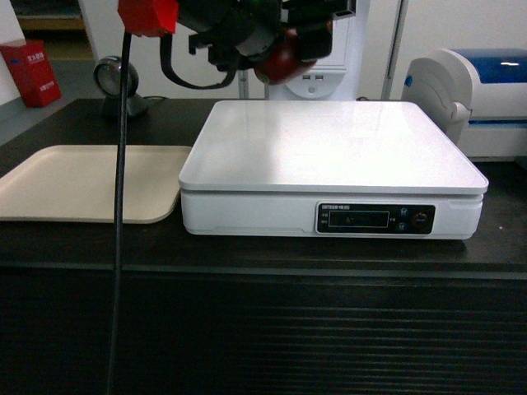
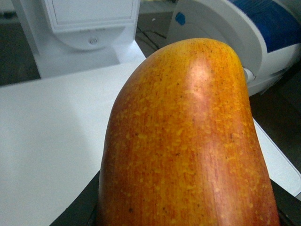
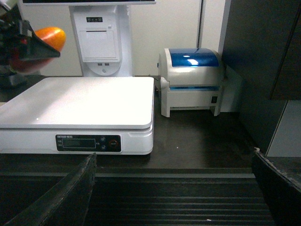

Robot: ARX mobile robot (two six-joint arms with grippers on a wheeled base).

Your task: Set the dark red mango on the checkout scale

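I have the mango [image 1: 278, 59] gripped in the left gripper [image 1: 276, 49], held in the air above the white top of the scale [image 1: 329, 148], which sits on the checkout [image 1: 247, 329]. My main worry is a drop from this height: if I let go now, the fruit is rounded and glossy, so I judge it would bounce or roll off the smooth white top, toward the tray [image 1: 82, 181] or off the back. It is well in front of the scale's rear rim, though, so a straight descent should land it on the top. In the left wrist view the mango fills the frame, its orange-yellow end pointing forward over the white platform. The left arm reaches in high from the top of the head view, its black cable [image 1: 122, 164] hanging down across the tray. The right gripper [image 3: 169, 197] sits low in front of the counter, fingers spread apart and empty, aimed level at the scale's front.
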